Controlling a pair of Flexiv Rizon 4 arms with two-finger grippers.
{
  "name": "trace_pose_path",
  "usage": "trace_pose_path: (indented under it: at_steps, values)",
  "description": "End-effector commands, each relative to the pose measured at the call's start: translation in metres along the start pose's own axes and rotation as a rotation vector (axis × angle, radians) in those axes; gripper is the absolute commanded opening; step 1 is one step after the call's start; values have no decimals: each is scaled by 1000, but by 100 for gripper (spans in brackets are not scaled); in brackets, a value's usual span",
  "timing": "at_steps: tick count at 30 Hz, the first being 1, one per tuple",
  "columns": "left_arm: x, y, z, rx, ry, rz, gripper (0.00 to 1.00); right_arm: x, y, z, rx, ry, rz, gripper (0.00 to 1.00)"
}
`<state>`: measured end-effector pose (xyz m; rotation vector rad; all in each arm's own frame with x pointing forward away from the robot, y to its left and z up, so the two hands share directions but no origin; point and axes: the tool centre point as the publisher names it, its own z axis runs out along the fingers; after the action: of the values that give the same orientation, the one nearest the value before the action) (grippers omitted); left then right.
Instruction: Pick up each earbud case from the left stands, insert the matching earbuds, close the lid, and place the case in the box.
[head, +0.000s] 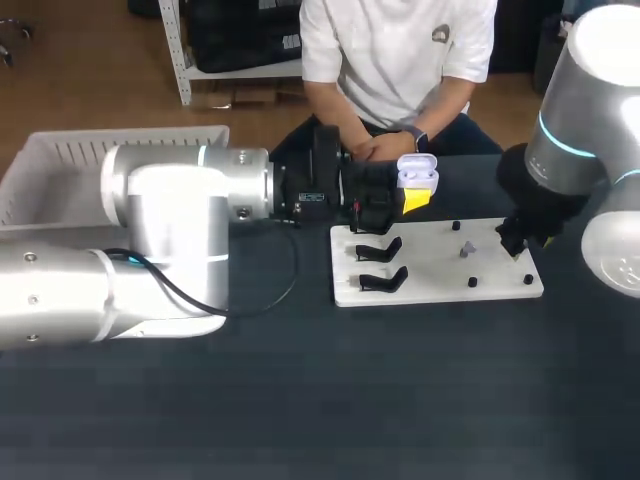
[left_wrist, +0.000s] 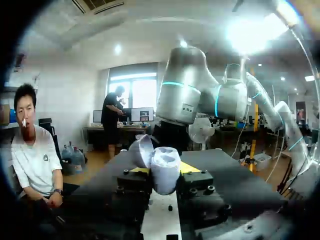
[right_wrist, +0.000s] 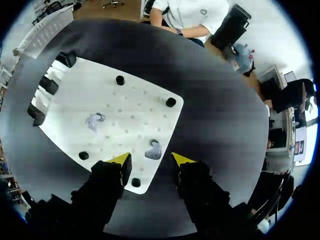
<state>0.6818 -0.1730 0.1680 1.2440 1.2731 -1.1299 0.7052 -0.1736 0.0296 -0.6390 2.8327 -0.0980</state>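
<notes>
Holding: the left gripper is clenched on the earbud case, with one black finger pressed to each side of its body.
Case: pale, with its lid standing open and tilted away from the body. It hangs in the air above the far edge of the white board, toward the end where the stands are.
Left arm: comes in from the left side and lies across the dark table, with its wrist at the board's far left corner.
Right gripper: released, with its two yellow tips spread apart and pointing down at the right end of the board.
Right arm: comes in from the right side, with its wrist above the board's right edge.
Earbud: grey, lying on the board between the spread tips and just ahead of them. I cannot tell whether either finger touches it.
Second earbud: lies on the board nearer its middle, well apart from the first earbud and from the right gripper.
Stands: black, in a row along the board's left end. Two show in the head view just beside the left gripper, and the right wrist view shows three.
Pegs: small, black and round, standing on the board toward its corners.
Box: white with slatted walls, at the table's far left behind the left arm, well apart from the board.
</notes>
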Motion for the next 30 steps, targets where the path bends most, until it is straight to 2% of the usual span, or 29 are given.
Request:
trace_pose_path:
  at_steps: [1,15,19,25,28,30]
  values:
    - [1,-1,0,-5,-7,4,0,-3,-2,5,0,9,5,48]
    - [1,-1,0,-5,-7,4,0,-10,-4,5,4,6,15,46]
    - [1,-1,0,-5,-7,4,0,-11,-2,6,0,11,16,40]
    - [1,-1,0,-5,-7,4,0,-8,-2,8,0,13,24,40]
    - [1,-1,0,-5,-7,4,0,-8,-2,7,5,17,25,36]
    - [1,-1,0,-5,-7,4,0,-7,-3,7,3,19,29,38]
